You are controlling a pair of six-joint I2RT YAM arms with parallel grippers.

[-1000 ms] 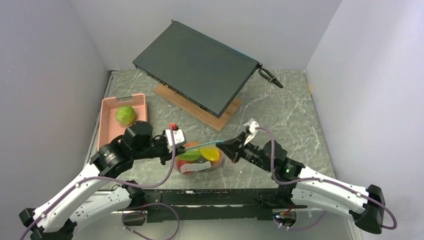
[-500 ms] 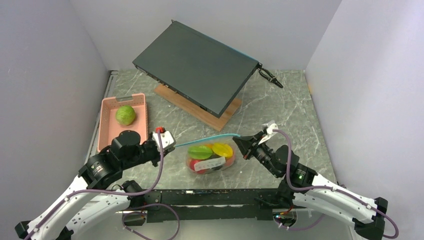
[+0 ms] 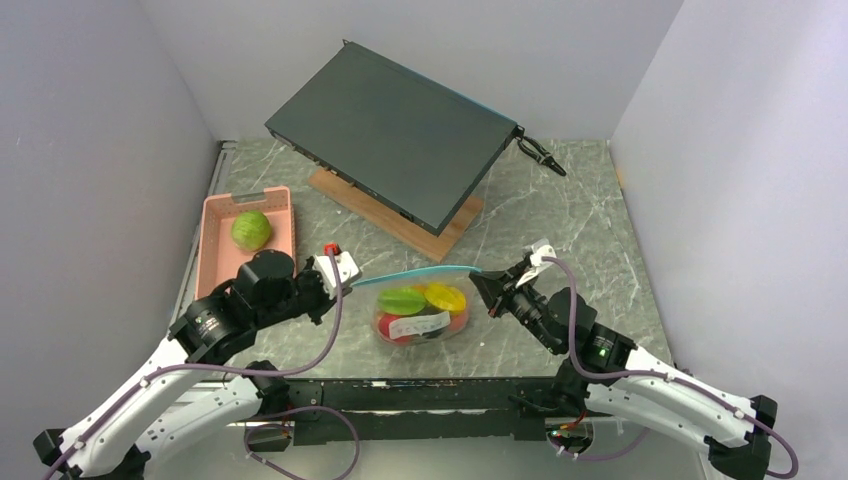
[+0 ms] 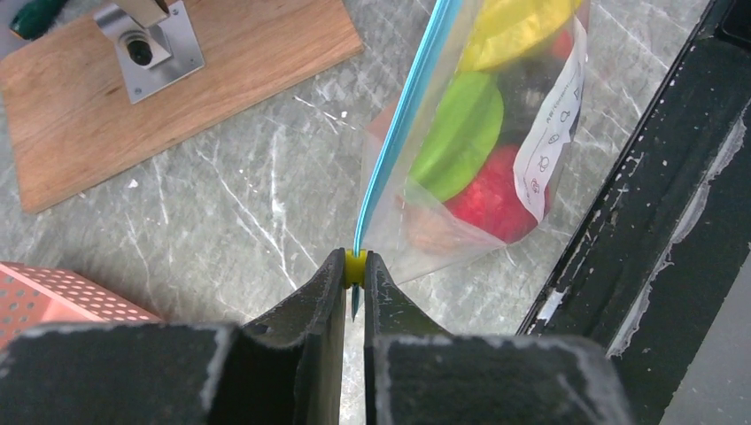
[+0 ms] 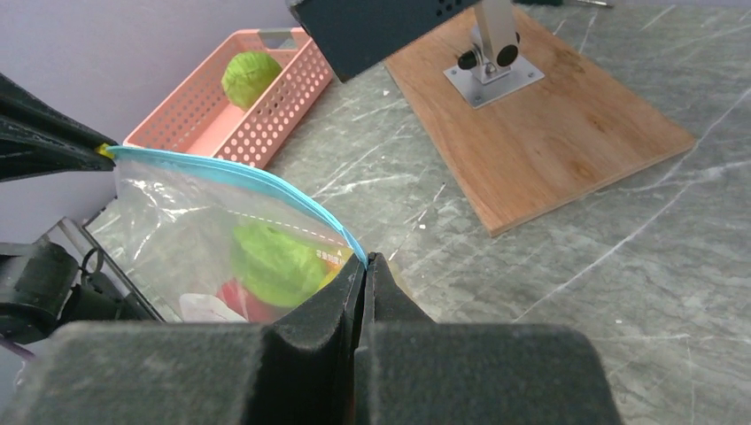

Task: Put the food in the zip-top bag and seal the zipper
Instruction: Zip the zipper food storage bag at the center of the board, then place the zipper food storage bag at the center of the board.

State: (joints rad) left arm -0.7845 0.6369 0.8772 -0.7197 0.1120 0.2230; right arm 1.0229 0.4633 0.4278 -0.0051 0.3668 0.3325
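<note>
The clear zip-top bag (image 3: 420, 315) hangs between my two grippers near the table's front edge. Its teal zipper (image 3: 415, 275) runs in a slight curve between them. Red, green and yellow food (image 3: 425, 303) shows through the plastic. My left gripper (image 4: 354, 267) is shut on the zipper's small yellow end, with the teal strip (image 4: 403, 115) running away from it. My right gripper (image 5: 365, 258) is shut on the bag's opposite top corner, where the zipper (image 5: 257, 181) ends. One more piece of food, a green one (image 3: 251, 230), lies in the pink basket (image 3: 215, 262).
A large black box (image 3: 395, 130) rests tilted on a wooden board (image 3: 395, 222) at the back. A small black tool (image 3: 540, 155) lies at the back right. A black rail (image 3: 430, 395) runs along the table's near edge, just below the bag.
The grippers have drawn apart, the left to the left and the right to the right, leaving the zipper slightly curved. The bag still hangs between them.
</note>
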